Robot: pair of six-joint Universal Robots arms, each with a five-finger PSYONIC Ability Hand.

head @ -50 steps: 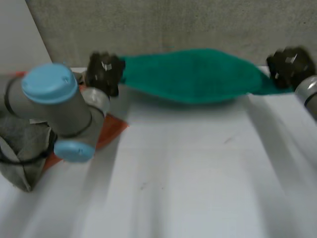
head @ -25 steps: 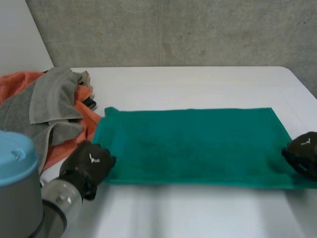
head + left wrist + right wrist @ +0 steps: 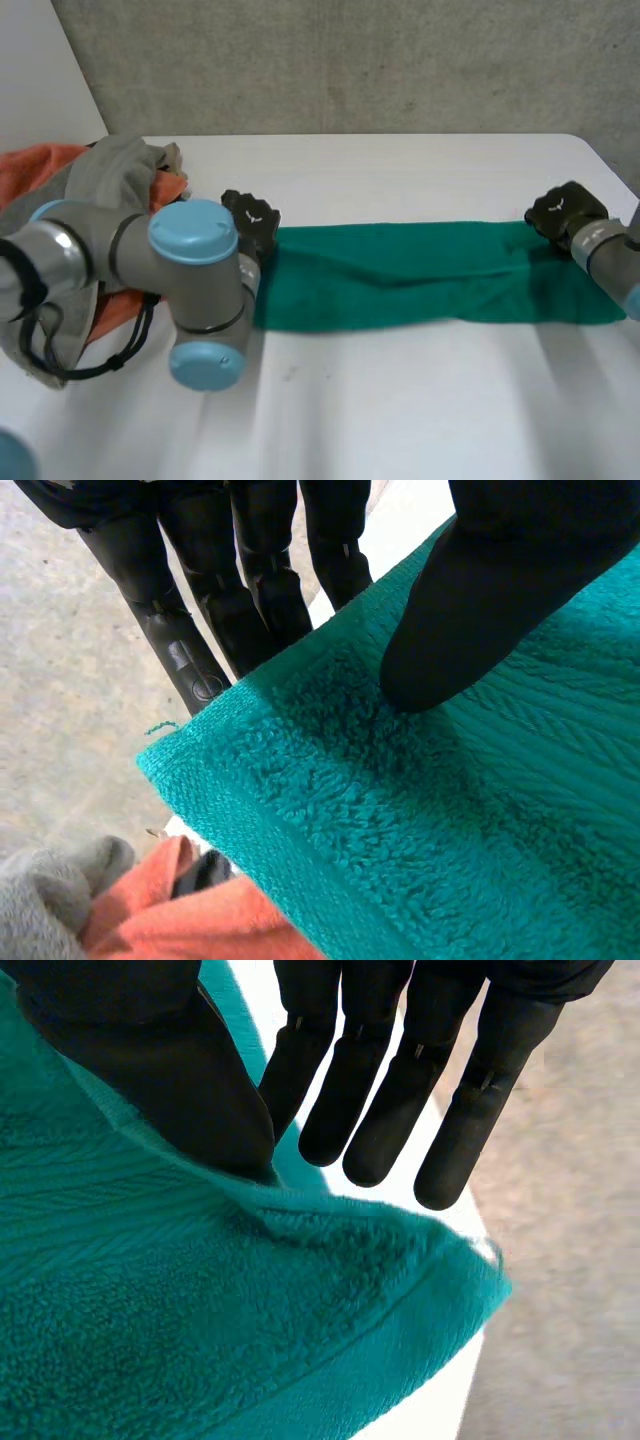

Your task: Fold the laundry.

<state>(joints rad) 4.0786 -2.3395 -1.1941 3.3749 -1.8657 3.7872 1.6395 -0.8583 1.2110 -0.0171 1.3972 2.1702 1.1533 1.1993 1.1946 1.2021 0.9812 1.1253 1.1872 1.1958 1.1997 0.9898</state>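
Nearest me the white table lies bare across the lower half of the head view. The left arm bulks in at lower left, its light-blue caps toward the camera. Past it the green towel is still being laid down as a long folded band across the middle of the frame, running from beside that arm to the right edge.

My left hand sits at the band's far left corner. In its wrist view the thumb presses down on the terry just in from the corner while the straight fingers run under the towel's edge, so the cloth is nipped between them.

My right hand is at the far right corner, and the right arm comes in from the right edge over the towel's end. In its wrist view the fingers are straight and spread, three of their tips clear of the cloth. The thumb lies against the towel beside the corner, and it nips the towel's edge against the forefinger.

At middle left an orange towel and a grey towel are heaped on the table behind the left arm, near the green towel's end. Beyond them the tabletop runs to its far edge, with a grey concrete wall behind and a paler panel in the upper left corner
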